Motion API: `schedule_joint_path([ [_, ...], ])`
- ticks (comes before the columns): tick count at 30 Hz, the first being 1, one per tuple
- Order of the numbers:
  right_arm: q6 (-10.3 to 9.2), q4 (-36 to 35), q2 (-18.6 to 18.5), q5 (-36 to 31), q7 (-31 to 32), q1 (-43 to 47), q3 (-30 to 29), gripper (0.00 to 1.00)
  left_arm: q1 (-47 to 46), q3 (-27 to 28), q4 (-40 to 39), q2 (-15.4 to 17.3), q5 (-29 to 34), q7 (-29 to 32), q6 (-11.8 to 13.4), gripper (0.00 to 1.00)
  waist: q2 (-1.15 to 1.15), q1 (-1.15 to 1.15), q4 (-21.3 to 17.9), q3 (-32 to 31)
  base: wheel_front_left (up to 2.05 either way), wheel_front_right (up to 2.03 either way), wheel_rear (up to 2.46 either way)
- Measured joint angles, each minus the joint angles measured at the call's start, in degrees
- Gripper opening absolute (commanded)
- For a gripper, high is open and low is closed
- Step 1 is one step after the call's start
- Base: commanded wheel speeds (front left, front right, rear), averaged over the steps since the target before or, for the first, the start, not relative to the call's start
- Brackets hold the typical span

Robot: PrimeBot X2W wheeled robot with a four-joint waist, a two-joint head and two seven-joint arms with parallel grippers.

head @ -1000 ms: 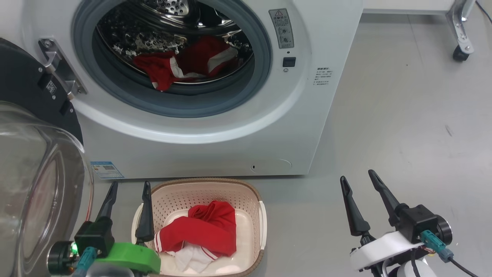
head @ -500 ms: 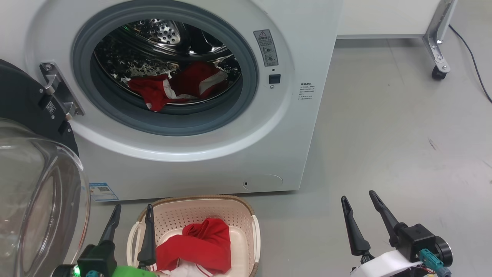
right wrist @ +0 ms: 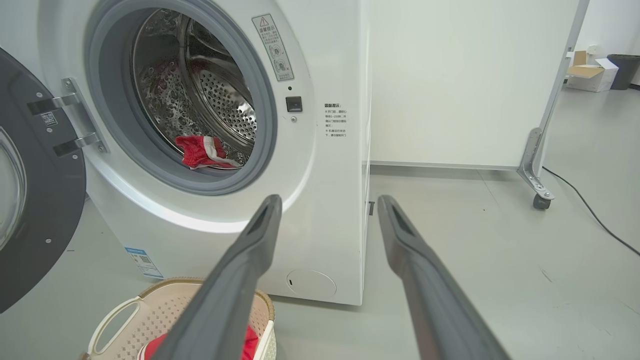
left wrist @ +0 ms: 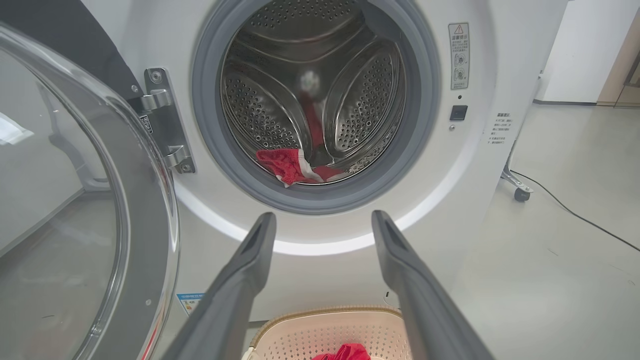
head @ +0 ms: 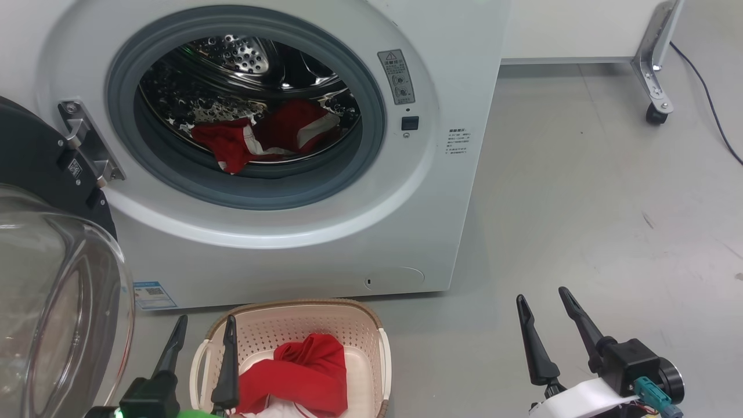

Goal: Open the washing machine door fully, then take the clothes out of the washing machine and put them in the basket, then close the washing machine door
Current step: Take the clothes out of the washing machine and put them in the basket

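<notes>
Some clothes [head: 232, 145] lie inside the open washing machine [head: 290, 261].

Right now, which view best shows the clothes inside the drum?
The head view: it looks down into the drum and shows the clothes spread wide, white panels included. The left wrist view shows a low bunch behind the gasket; the right wrist view, a small patch side-on.

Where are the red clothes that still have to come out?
Find the big white washer with its round door swung open. Look through the grey ring into the shiny drum: the red clothes lie at its bottom. The other red pile sits in the basket on the floor.
</notes>
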Motion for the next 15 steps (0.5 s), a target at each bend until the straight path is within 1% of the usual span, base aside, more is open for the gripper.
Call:
schedule_joint_path([
  [15, -0.09, 0.0, 0.0, 0.3, 0.0, 0.9, 0.5, 1.0, 1.0, -0.8, -1.0, 0.0, 0.0, 1.1, 0.4, 1.0, 0.0, 0.0, 0.3, -0.7, 0.0, 0.0, 0.0],
])
